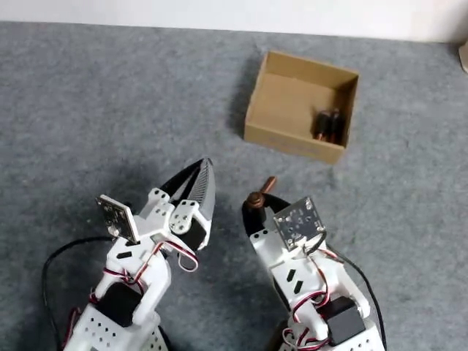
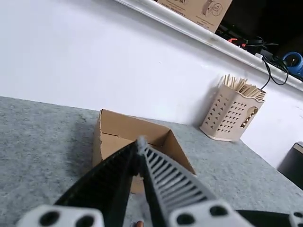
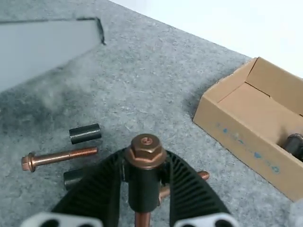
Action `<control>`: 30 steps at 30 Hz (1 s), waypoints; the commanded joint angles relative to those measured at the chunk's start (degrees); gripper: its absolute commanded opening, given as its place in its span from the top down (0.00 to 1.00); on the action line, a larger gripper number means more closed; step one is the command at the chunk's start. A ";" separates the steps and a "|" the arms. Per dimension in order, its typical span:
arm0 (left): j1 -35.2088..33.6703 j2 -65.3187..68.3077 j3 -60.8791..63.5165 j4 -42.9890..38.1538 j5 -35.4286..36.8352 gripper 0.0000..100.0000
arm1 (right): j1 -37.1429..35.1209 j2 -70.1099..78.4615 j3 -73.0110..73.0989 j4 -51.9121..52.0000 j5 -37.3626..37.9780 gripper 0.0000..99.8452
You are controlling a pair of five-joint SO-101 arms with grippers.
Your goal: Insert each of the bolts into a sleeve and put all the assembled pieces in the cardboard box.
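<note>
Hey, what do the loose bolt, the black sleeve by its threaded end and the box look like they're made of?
Loose bolt: metal, copper-coloured with a slight sheen, going by its threads and hex head. Sleeve: dark, smooth, dull; coated metal or plastic, can't tell. Box: plain brown cardboard, matte.

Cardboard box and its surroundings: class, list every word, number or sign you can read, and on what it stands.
Cardboard box: faint blue print on its outer wall, too blurred to read.
Carton on the shelf behind: dark printed signs, cut off, not readable.
No other text can be read.
</note>
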 commanded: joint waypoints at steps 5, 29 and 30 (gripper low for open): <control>-0.22 7.08 0.48 -1.67 -9.76 0.99 | 6.55 -0.31 -0.66 -2.77 -0.44 1.00; -5.14 63.25 -27.47 -3.78 -9.67 0.99 | 11.56 28.70 -23.52 -8.04 -0.44 1.00; -5.14 64.31 -28.18 -3.78 -9.67 0.99 | 11.56 32.22 -26.42 -8.04 -0.44 1.00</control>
